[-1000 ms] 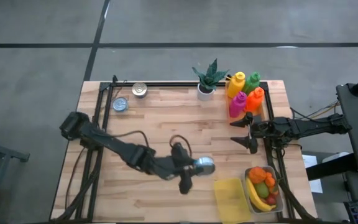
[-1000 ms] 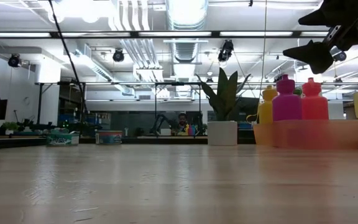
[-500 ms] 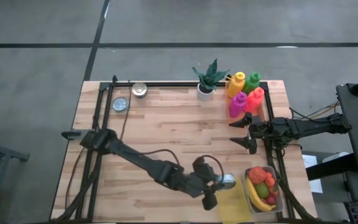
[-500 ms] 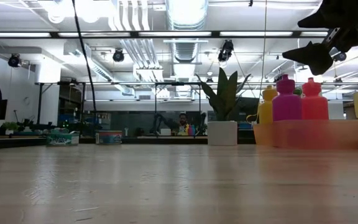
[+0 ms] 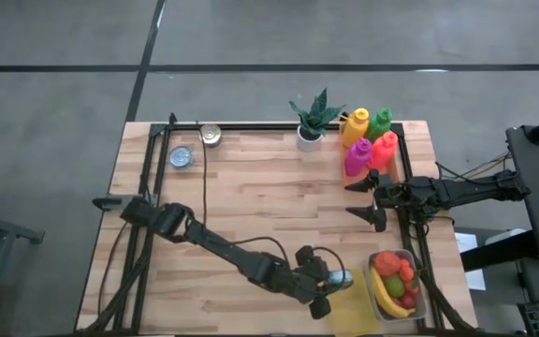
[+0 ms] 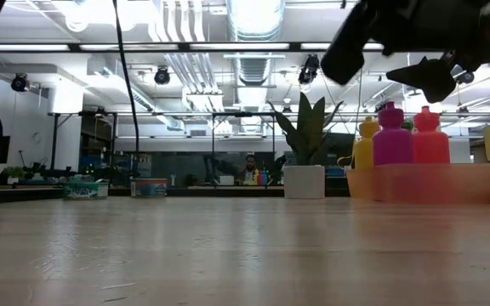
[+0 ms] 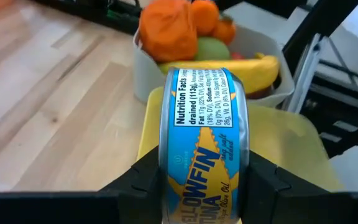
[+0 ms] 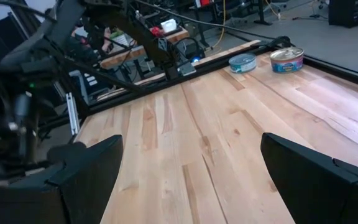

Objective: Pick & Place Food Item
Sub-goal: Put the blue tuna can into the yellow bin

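the left gripper (image 7: 204,180) has its dark fingers clenched on a round metal tuna can (image 7: 204,143) with a glossy blue label, held on edge between them over a flat yellow plate (image 7: 291,149). just beyond stands a pale fruit bin (image 7: 148,74). the right gripper (image 5: 371,198) hangs spread wide over bare wood counter (image 5: 251,197).

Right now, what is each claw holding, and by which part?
Left claw grips the tuna can on edge, across its flat faces. Right claw is open, holding nothing.
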Tool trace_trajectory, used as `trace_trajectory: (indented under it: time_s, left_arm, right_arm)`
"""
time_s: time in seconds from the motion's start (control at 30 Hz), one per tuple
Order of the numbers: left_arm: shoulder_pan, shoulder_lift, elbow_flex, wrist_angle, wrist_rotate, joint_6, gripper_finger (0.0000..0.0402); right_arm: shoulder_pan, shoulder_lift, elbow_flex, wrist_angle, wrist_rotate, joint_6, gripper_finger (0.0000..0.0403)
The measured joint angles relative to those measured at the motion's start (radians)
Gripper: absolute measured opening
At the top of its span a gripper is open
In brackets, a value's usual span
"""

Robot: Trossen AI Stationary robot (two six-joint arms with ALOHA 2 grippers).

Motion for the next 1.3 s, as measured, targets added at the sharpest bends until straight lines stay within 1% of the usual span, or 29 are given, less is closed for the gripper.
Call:
trace_trajectory:
  time_s: [0.3,0.5,0.6,0.8,1.07,1.13,1.23,1.3]
  left_arm:
    - [0.028,0.023,-0.003,-0.012,0.009,-0.002,0.0141]
    - [0.044,0.024,-0.029,-0.003,0.046,-0.003,0.0141]
    - [0.045,0.029,-0.052,0.019,0.073,-0.030,0.0141]
    - [0.044,0.031,-0.095,0.064,0.077,-0.029,0.0141]
    - [0.045,0.031,-0.098,0.064,0.077,-0.029,0.0141]
    - [0.045,0.030,-0.098,0.063,0.077,-0.029,0.0156]
    - [0.044,0.030,-0.099,0.064,0.085,-0.029,0.0208]
    - [0.044,0.030,-0.098,0.064,0.089,-0.029,0.0235]
  right_arm:
    - [0.000,-0.001,0.000,0.000,0.000,0.000,0.0378]
    - [0.000,-0.001,0.000,0.000,0.000,0.000,0.0378]
    - [0.000,-0.001,0.000,0.000,0.000,0.000,0.0378]
    - [0.000,-0.001,0.000,0.000,0.000,0.000,0.0378]
    - [0.000,-0.001,0.000,0.000,0.000,0.000,0.0378]
    - [0.000,-0.001,0.000,0.000,0.000,0.000,0.0378]
    - [0.000,-0.001,0.000,0.000,0.000,0.000,0.0378]
    - [0.000,-0.001,0.000,0.000,0.000,0.000,0.0378]
